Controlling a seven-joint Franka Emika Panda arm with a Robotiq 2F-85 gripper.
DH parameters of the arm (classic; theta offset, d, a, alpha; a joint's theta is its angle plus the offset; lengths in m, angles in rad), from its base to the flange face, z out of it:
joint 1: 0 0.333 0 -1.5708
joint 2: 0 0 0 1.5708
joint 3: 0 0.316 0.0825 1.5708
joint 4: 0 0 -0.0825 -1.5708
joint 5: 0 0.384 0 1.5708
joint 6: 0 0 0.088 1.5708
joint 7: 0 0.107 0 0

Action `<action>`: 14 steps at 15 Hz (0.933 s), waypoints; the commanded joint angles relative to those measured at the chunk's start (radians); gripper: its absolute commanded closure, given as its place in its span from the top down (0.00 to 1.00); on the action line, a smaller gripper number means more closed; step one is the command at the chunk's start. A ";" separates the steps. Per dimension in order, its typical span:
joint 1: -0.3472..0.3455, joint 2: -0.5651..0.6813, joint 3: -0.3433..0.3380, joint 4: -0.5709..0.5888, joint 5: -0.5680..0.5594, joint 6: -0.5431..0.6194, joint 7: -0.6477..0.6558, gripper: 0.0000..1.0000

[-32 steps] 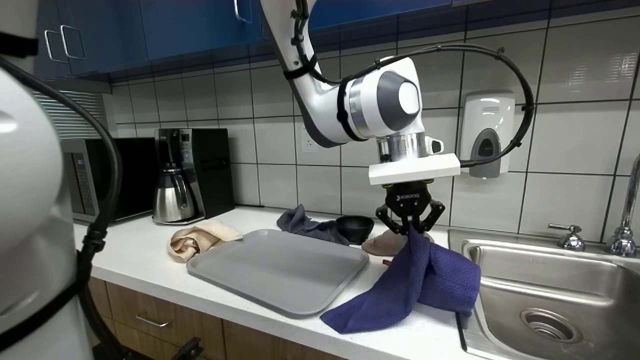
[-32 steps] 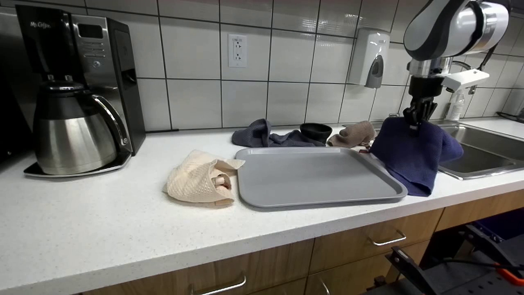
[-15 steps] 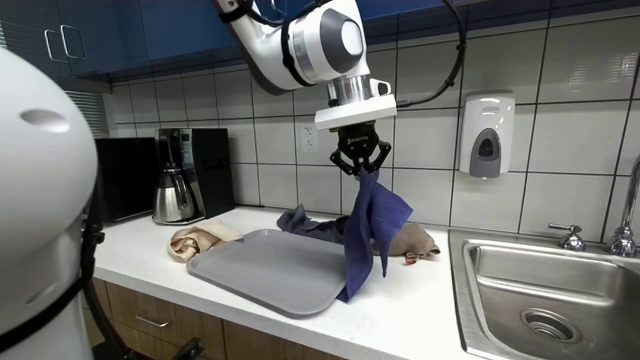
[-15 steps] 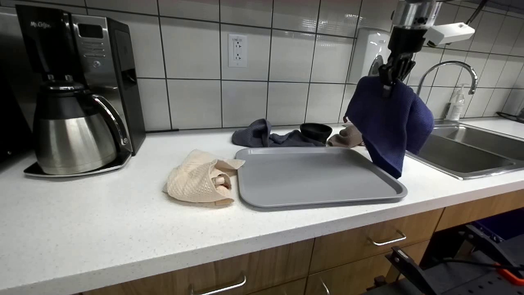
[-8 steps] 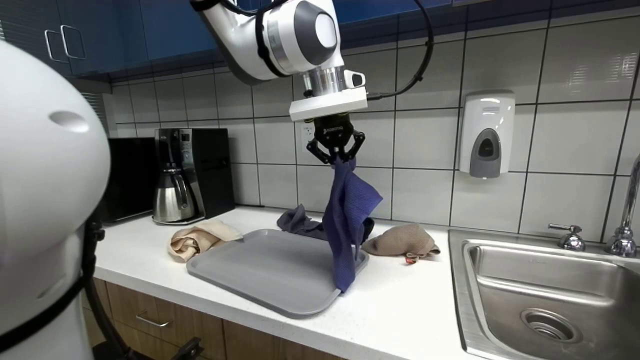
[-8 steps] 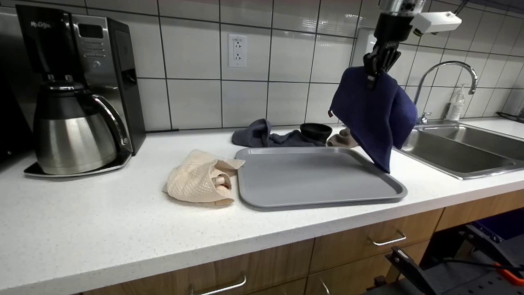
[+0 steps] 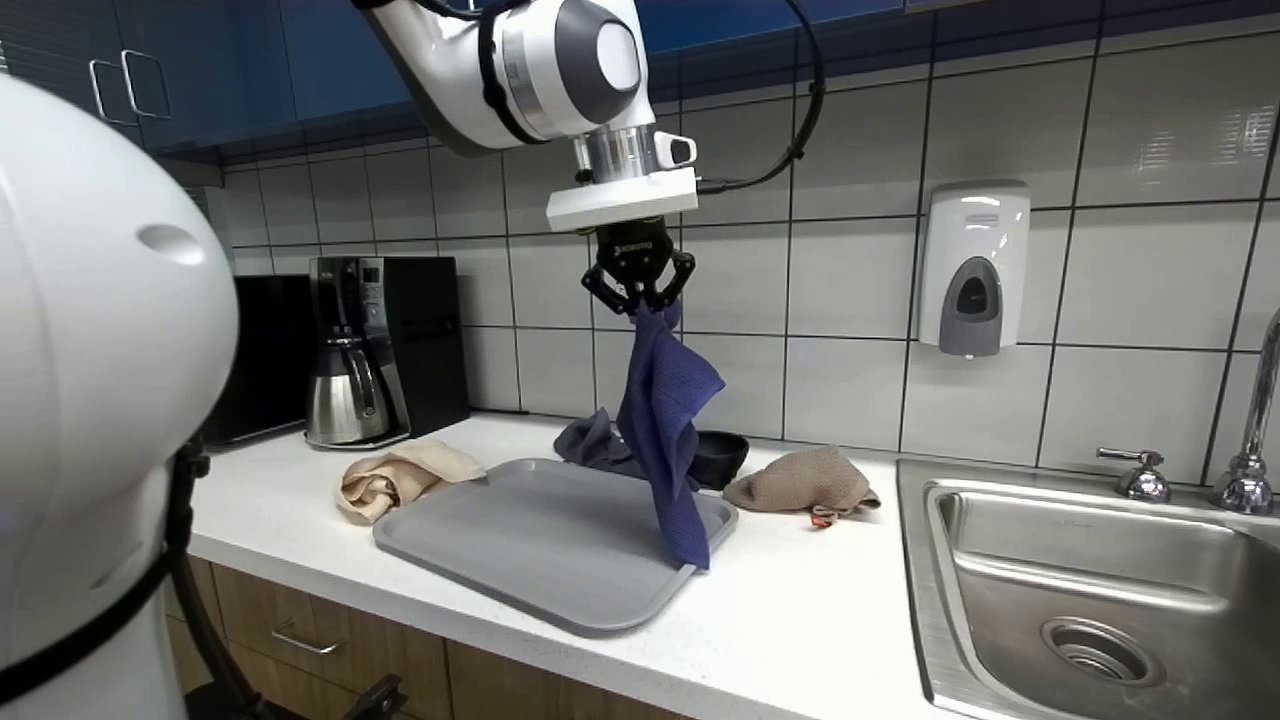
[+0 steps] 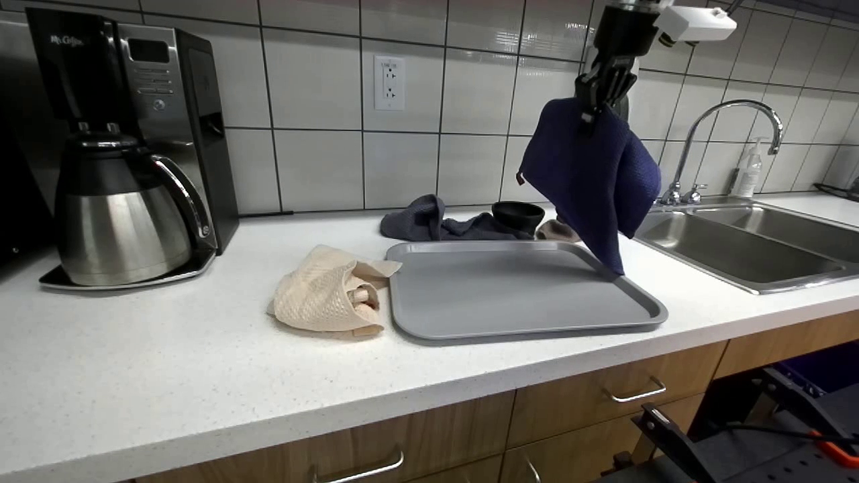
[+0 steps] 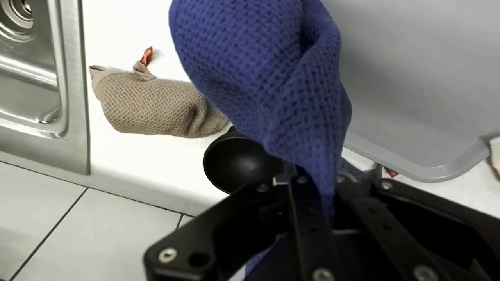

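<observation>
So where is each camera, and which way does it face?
An exterior view: close beside the white arm, facing the tiled wall past the gray tray; arm and gripper show.
An exterior view: in front of the counter, facing that wall, coffee maker at picture left; the arm's end and gripper show.
Wrist view: on the wrist, looking down past the gripper's fingers and hanging blue towel at the black bowl.
Both exterior views share the tray, towel, sink and gripper.

"Mr. Coffee" on coffee mkr (image 8: 164, 124), "ROBOTIQ" on blk gripper (image 7: 647, 303)
</observation>
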 commanded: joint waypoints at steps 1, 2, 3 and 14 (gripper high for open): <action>0.008 -0.038 0.016 -0.011 0.015 -0.028 0.020 0.01; 0.011 -0.039 0.017 -0.013 0.017 -0.028 0.021 0.01; 0.015 -0.040 0.019 -0.013 0.019 -0.031 0.024 0.01; 0.025 -0.029 0.059 -0.070 0.002 -0.026 0.094 0.01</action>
